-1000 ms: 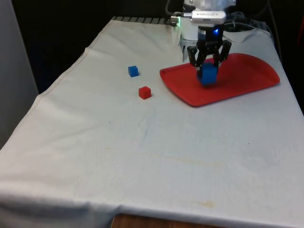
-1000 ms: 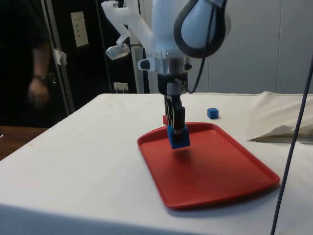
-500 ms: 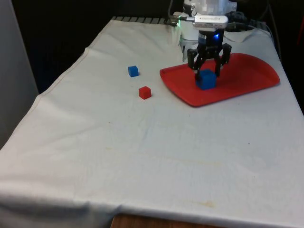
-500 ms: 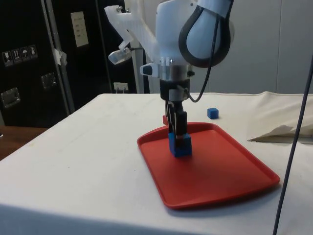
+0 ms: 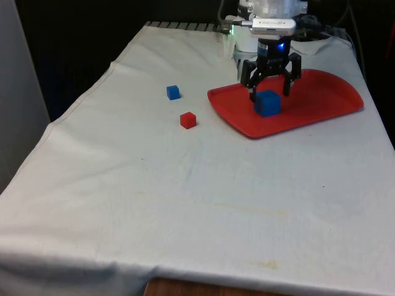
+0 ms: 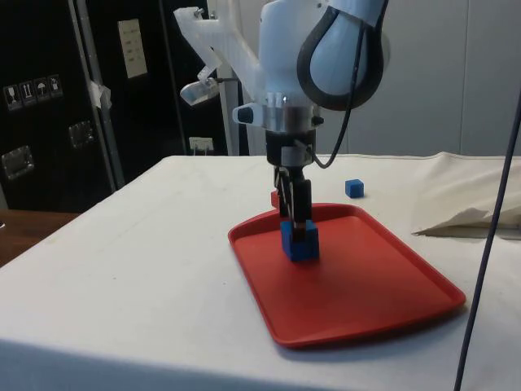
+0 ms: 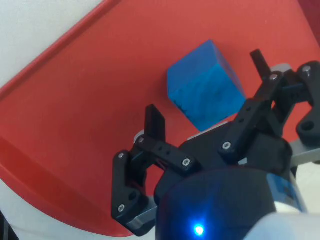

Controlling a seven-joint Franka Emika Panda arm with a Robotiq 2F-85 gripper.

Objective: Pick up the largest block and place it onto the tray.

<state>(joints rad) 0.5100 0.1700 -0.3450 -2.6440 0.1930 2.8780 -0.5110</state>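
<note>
Large blue block resting flat on the red tray, toward the tray's near-left part in the front view; same block seen in the side view on the tray, close to the rim facing the dark cabinets. End effector positioned directly over the block, fingers spread wide and straddling it, with a clear gap on either side; nothing gripped. In the side view, end effector hanging vertically, fingertips at about the height of the block's top. Wrist view: block lying between the two parted fingers, touching neither, red tray floor all around it.

Tray set on the white cloth covering the desk, on the front view's right and toward the far end. Small blue cube and small red cube lying on the cloth to the front view's left of the tray, well apart from it, the red one nearer the camera. In the side view, small blue cube beyond the tray's far edge. Rumpled fold of cloth visible past the tray in the side view.
</note>
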